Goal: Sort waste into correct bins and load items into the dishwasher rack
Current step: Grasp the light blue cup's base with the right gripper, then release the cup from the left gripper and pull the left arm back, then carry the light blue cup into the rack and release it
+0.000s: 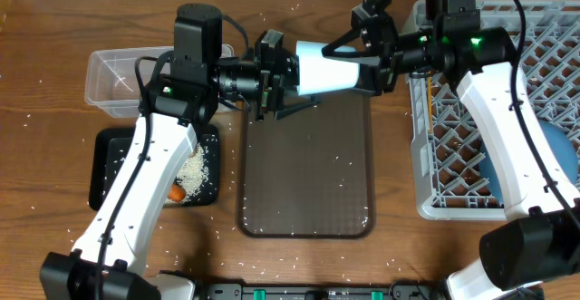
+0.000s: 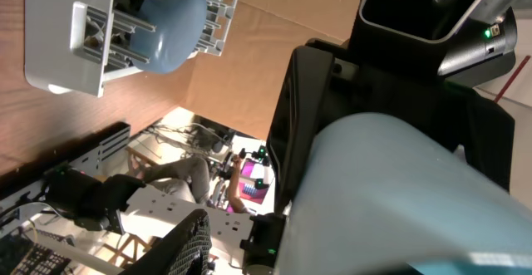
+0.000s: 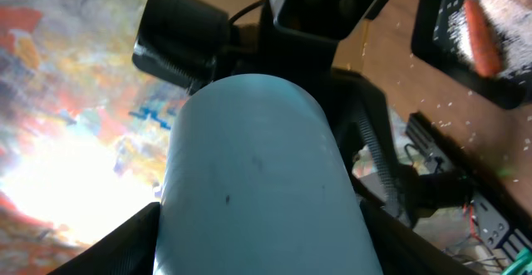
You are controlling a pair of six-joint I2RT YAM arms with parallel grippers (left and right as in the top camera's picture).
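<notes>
Light-blue cup [image 1: 324, 67] hangs sideways above the brown tray [image 1: 304, 173], clamped by the right gripper [image 1: 367, 64]; the left gripper [image 1: 276, 72] is part open at the cup's other end.

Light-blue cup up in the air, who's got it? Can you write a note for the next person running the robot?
Right gripper: closed around the light-blue cup, which hangs sideways above the brown tray.
Left gripper: at the cup's other end; it is part open.
Done: the big blue plate stands in the dishwasher rack. The carrot and a rice heap lie in the black tray.
Left: put the cup in the rack and clear the loose rice grains off the table. What's in the clear tub is unclear.
</notes>
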